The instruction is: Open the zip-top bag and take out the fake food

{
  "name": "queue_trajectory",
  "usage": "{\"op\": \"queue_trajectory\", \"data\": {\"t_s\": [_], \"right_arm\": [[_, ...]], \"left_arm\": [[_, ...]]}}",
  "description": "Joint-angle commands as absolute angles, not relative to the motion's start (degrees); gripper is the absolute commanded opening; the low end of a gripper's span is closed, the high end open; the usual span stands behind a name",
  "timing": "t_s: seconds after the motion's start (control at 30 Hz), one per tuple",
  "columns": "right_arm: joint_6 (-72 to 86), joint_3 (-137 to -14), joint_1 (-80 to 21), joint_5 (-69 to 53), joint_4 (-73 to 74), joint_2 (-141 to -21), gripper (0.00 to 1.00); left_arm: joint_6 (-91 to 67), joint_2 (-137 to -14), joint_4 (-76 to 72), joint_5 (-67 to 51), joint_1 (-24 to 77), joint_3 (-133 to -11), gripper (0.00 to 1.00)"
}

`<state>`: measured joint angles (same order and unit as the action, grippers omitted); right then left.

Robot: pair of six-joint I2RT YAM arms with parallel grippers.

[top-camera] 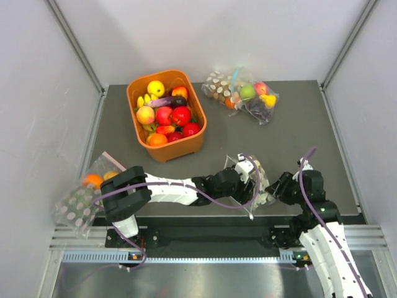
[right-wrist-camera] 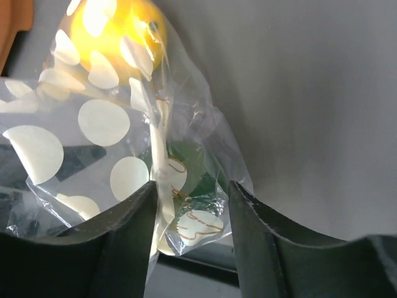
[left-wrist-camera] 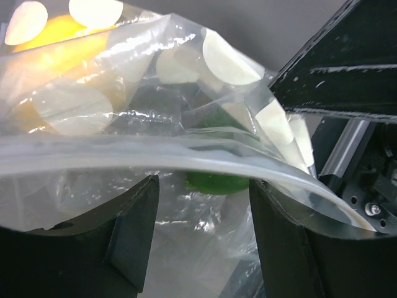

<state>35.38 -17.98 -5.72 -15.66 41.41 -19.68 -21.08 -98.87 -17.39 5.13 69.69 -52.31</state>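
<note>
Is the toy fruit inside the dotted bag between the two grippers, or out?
Inside: a yellow plastic fruit and a green one show through the clear white-dotted zip-top plastic bag.

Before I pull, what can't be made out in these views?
Top external: zip on the zip-top bag, too small, crowded by arms.
Left wrist: fake food count, blurred behind crumpled film.
Wrist views: whether left pincer and right pincer truly pinch film; plastic masks contact.

Grey table (top-camera: 298, 136) is pictured carrying an orange tub (top-camera: 178, 149) of toy fruit (top-camera: 164, 115), a dotted bag (top-camera: 242, 94) at the far edge, and a second bag (top-camera: 87, 192) at the near-left corner.
</note>
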Motion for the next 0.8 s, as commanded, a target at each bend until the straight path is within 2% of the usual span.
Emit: {"op": "queue_trajectory", "data": {"t_s": [0.0,0.07,0.13,0.2,0.63,0.7,0.73,0.77], "right_arm": [[34.2,-17.7,-5.5,-18.5,38.8,-20.9,0.4],[34.4,-17.1,-5.6,-18.8,38.3,-21.4,0.31],[34.5,-16.4,-5.7,-19.1,37.4,-21.6,0.13],[34.9,-16.2,-5.9,-18.9,37.1,-21.4,0.0],[35.8,-14.9,-5.8,-18.0,36.1,-19.1,0.0],[35.8,-14.8,-5.8,-18.3,35.7,-19.2,0.0],[35.9,-14.6,-5.8,-18.4,35.4,-19.3,0.0],[35.9,-14.6,-5.8,-18.6,35.0,-19.4,0.0]], "left_arm": [[-22.2,-97.7,-24.2,3.3,69.9,-51.2,0.65],[-22.5,-98.0,-25.3,2.8,69.9,-51.1,0.65],[-22.6,-98.3,-25.8,2.0,69.9,-51.1,0.65],[-22.8,-98.6,-26.0,1.7,69.9,-51.0,0.65],[-23.6,-104.0,-25.1,3.0,69.9,-51.2,0.66],[-23.1,-104.7,-25.0,3.2,69.9,-51.4,0.68],[-22.9,-105.5,-25.0,3.0,69.9,-51.5,0.76],[-22.8,-105.7,-25.1,2.9,69.9,-51.7,0.8]]}}
